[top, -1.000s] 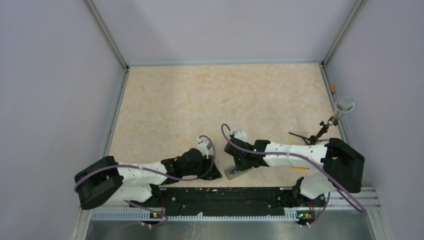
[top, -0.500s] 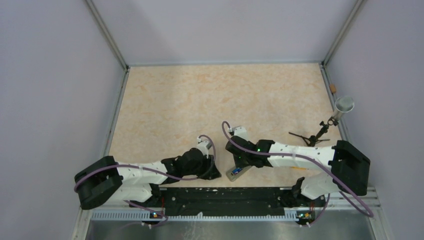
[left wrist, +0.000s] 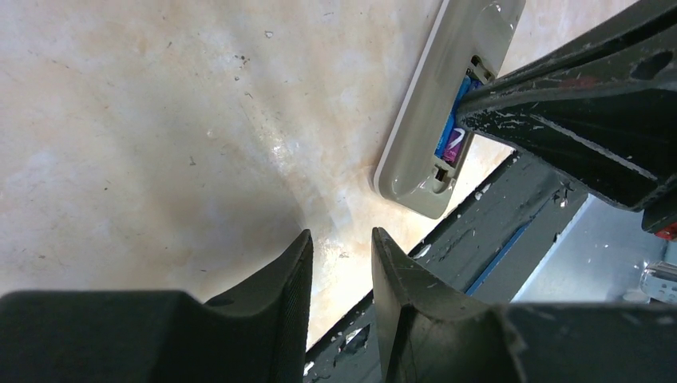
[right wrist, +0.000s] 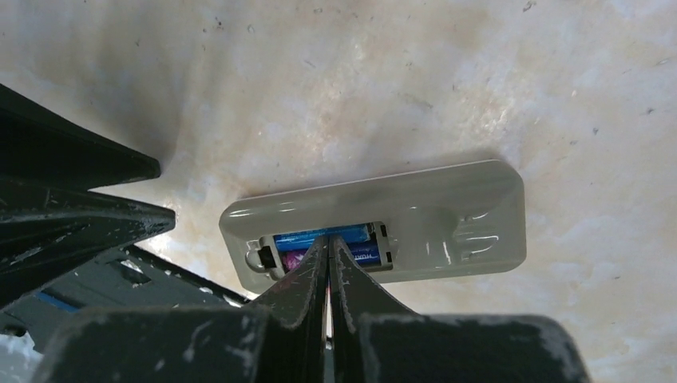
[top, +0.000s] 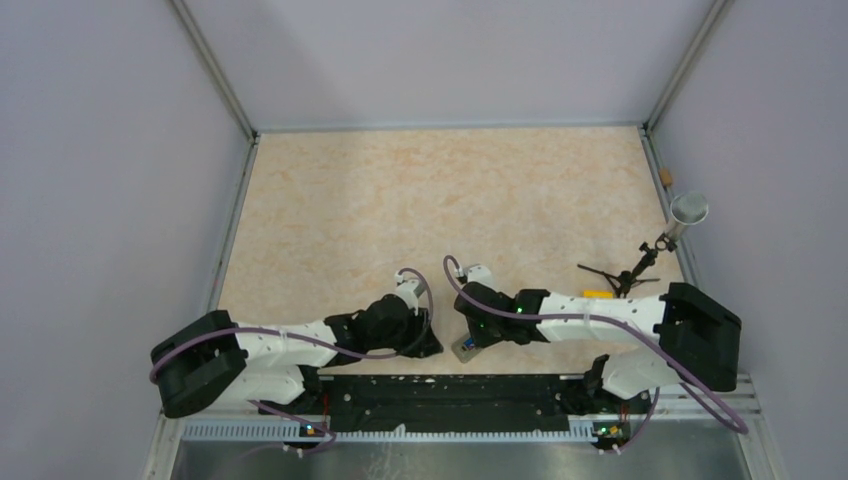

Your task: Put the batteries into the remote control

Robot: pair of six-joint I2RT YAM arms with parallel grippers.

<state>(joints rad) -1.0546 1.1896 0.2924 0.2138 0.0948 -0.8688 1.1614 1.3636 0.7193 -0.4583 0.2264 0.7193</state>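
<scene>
Right hand (right wrist: pixel 329 244) lower, closed, against batteries (right wrist: pixel 307 238)

No legible text; white print on batteries (right wrist: pixel 319 237) too small, blurred.

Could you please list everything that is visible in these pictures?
remote control: one, grey, back up, near table edge between the grippers
batteries: two, blue, in the remote's recess
block: one, yellow, by the right arm
tripod stand: one, black with grey round top, right side of table
table: one, beige marbled
left gripper: open, empty, beside the remote
right gripper: shut, tips at the batteries
</scene>
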